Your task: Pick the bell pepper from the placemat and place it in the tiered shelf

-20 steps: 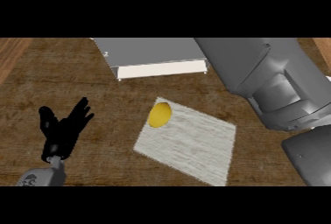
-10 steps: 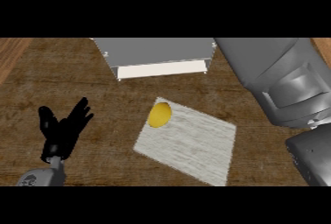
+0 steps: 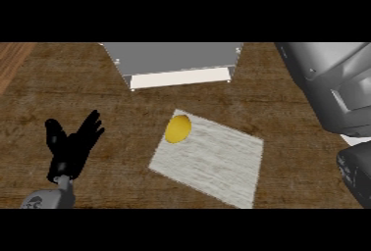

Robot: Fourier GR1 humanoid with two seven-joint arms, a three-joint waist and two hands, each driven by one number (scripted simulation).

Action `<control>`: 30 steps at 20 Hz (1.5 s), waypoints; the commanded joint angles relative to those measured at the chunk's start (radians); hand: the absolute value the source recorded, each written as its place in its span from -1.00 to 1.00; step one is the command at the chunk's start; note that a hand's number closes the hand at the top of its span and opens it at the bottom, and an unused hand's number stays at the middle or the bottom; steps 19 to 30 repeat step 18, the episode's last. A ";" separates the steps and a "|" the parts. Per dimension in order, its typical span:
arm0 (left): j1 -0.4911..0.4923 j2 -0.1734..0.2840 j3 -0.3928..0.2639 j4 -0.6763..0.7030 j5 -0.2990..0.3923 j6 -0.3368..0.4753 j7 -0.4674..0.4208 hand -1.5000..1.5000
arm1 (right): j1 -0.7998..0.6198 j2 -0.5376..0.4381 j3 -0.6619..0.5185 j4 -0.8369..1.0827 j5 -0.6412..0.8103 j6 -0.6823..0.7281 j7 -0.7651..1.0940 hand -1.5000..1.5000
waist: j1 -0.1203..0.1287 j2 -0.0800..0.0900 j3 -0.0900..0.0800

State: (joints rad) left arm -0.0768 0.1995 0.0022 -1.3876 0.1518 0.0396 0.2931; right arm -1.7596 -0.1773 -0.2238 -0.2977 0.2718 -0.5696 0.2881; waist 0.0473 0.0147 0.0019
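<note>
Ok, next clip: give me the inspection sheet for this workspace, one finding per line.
Surface: dark wood-grain counter, with a lighter wood strip at the far left edge.
Job's things: yellow bell pepper lies on the far corner of the pale placemat; grey tiered shelf stands beyond it, apart from the mat, nothing seen in it.
Clutter: nothing seen.
Robot hands: left robot hand rests open at the lower left, fingers up, touching nothing; the right robot hand is not seen, only its grey forearm shows at the right edge.
Cables: nothing seen.
Surroundings: nothing seen beyond the counter.
</note>
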 commanded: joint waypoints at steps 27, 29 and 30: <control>0.133 0.004 0.027 -0.031 -0.008 -0.012 -0.026 0.00 | 0.205 -0.346 -0.102 -0.177 -0.107 0.163 0.045 -1.00 | -0.043 -0.019 -0.002; 0.133 0.004 0.027 -0.031 -0.008 -0.012 -0.026 0.00 | 0.205 -0.346 -0.102 -0.177 -0.107 0.163 0.045 -1.00 | -0.043 -0.019 -0.002; 0.133 0.004 0.027 -0.031 -0.008 -0.012 -0.026 0.00 | 0.205 -0.346 -0.102 -0.177 -0.107 0.163 0.045 -1.00 | -0.043 -0.019 -0.002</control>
